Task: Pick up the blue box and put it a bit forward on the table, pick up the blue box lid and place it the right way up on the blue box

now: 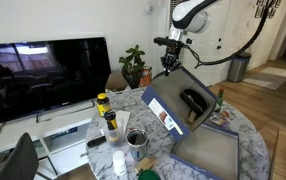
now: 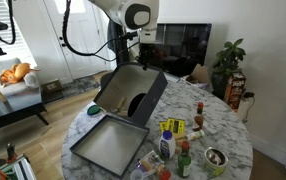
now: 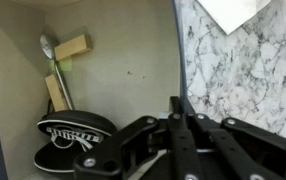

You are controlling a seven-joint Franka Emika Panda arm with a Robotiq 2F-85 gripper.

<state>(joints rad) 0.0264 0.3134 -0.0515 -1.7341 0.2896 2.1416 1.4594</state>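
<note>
Inside, the blue box (image 1: 171, 98) is seen to hold a black thing with white letters (image 3: 71, 135), a spoon-like stick (image 3: 58, 80) and small wooden blocks (image 3: 73, 47). The box is held up above the table (image 1: 251, 130), tipped so its grey inside is shown. Its top wall is pinched tight by the gripper (image 1: 169, 65). The blue box lid (image 1: 205, 152) is laid flat on the table, grey inside up.
</note>
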